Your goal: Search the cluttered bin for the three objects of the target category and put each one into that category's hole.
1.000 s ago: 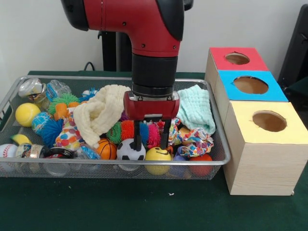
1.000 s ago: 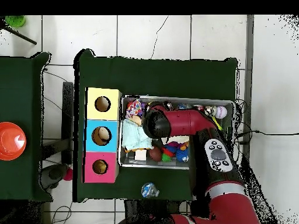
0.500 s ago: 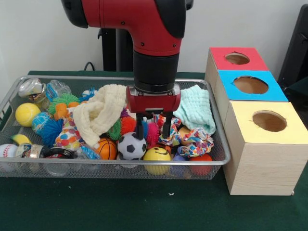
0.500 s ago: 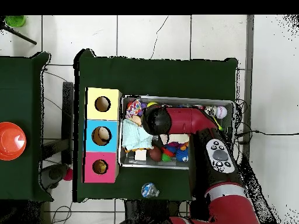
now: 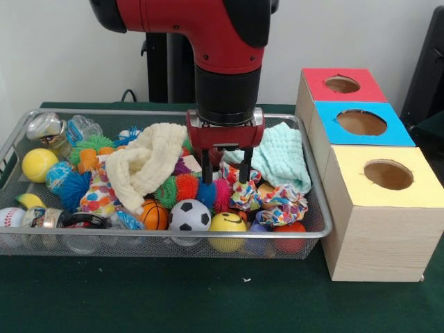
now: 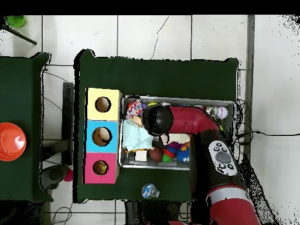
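A wire mesh bin [image 5: 316, 232] holds mixed clutter. At its front lie a soccer ball [image 5: 190, 216], a yellow smiley ball [image 5: 228, 223] and a small basketball [image 5: 154, 215]. Spiky rubber balls [image 5: 186, 187] sit behind them. A cream cloth [image 5: 146, 163], a mint cloth [image 5: 281, 156] and a patterned cloth [image 5: 270, 200] are draped over the pile. My gripper [image 5: 225, 170] hangs open just above the spiky balls with nothing between its fingers. In the overhead view the arm [image 6: 176, 120] covers the gripper. The wooden box has a red hole [image 5: 342, 84], a blue hole [image 5: 361, 122] and a yellow hole [image 5: 388, 174].
At the bin's left end are a yellow ball [image 5: 39, 165], a baseball [image 5: 10, 217], plastic bottles [image 5: 48, 132] and jars. The box stands against the bin's right side. A bottle [image 6: 150, 191] lies on the table outside the bin, and an orange object [image 6: 12, 141] rests on a second table.
My gripper has risen out of the pile and drawn back from the soccer ball, staying open and empty. The soccer ball rocked slightly and settled.
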Motion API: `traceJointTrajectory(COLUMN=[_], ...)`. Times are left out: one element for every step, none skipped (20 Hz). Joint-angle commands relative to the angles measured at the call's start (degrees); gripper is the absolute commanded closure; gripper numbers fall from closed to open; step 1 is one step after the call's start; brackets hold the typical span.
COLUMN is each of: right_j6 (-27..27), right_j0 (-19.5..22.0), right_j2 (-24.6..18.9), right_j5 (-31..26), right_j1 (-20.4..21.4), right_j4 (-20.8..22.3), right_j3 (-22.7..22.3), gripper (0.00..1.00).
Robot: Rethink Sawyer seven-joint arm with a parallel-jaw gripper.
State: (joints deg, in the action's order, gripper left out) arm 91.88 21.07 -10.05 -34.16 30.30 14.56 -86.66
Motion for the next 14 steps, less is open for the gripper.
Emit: traceJointTrajectory(right_j6=[6.40, 7.17, 8.38, 8.87, 8.73, 8.59, 8.62, 8.66, 8.69, 8.77, 8.51, 8.50, 8.57, 8.57], right_j0=[0.71, 1.40, 1.77, 2.23, 2.42, 2.61, 2.66, 2.69, 2.71, 2.77, 2.77, 2.88, 2.85, 2.74], right_j2=[-2.04, -2.78, -2.92, -3.35, -3.66, -3.96, -4.05, -4.11, -4.08, -4.10, -4.10, -4.20, -4.11, -3.95], right_j5=[-0.48, 4.78, 9.49, 12.86, 13.87, 14.88, 15.63, 16.35, 16.89, 18.01, 18.94, 20.32, 21.65, 22.49], right_j1=[-1.79, -1.79, -1.83, -1.78, -1.76, -1.75, -1.89, -1.79, -1.90, -1.95, -2.02, -2.07, -1.83, -1.72], right_j4=[-2.10, -1.70, -1.14, -0.74, -0.64, -0.54, -0.61, -0.72, -0.88, -0.89, -0.68, -0.55, -0.38, -0.31], right_j3=[-2.77, -3.37, -3.56, -3.90, -3.97, -4.04, -3.97, -4.06, -4.19, -4.35, -4.33, -4.42, -4.54, -4.53], gripper=[0.00, 0.00, 0.00, 0.00, 0.00, 0.00, 0.00, 0.00, 0.00, 0.00, 0.00, 0.00, 0.00, 0.00])
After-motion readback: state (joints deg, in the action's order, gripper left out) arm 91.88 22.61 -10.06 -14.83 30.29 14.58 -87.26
